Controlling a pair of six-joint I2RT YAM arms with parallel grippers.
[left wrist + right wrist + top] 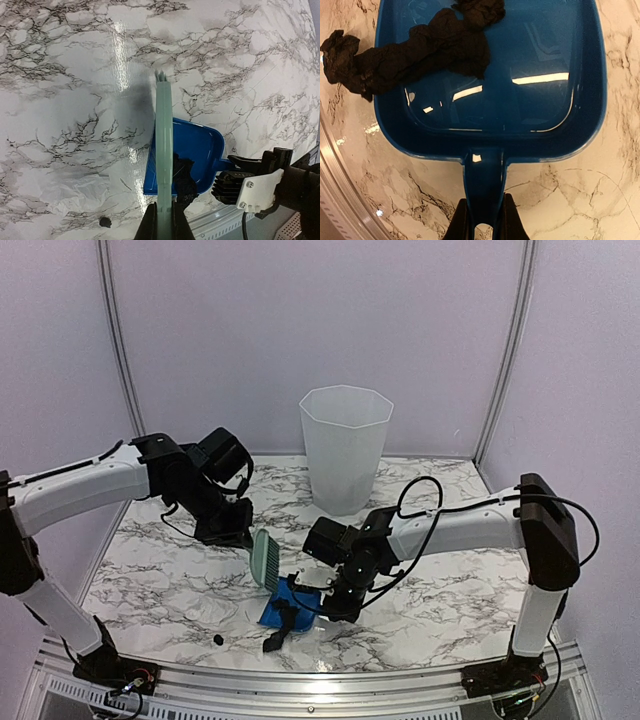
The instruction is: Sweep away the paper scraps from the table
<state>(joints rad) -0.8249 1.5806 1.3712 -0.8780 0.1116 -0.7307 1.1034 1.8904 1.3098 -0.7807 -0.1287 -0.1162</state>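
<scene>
My left gripper [240, 525] [163, 220] is shut on the pale green hand brush [265, 558] [163, 135], held edge-on above the blue dustpan [285, 602] [197, 152]. My right gripper [335, 590] [484, 220] is shut on the dustpan's handle [485, 175]. A black paper scrap [415, 52] [184, 177] [283, 625] lies half in the pan [520, 100], its end hanging over the side onto the table [180, 580]. A small dark bit [218, 640] [104, 221] lies on the table near the front edge. No pink or light blue scraps show.
A translucent white bin [345, 445] stands at the back centre of the table. The metal front edge [300, 675] runs close by the dustpan. A crinkled pale patch [75, 187] shows on the table left of the pan.
</scene>
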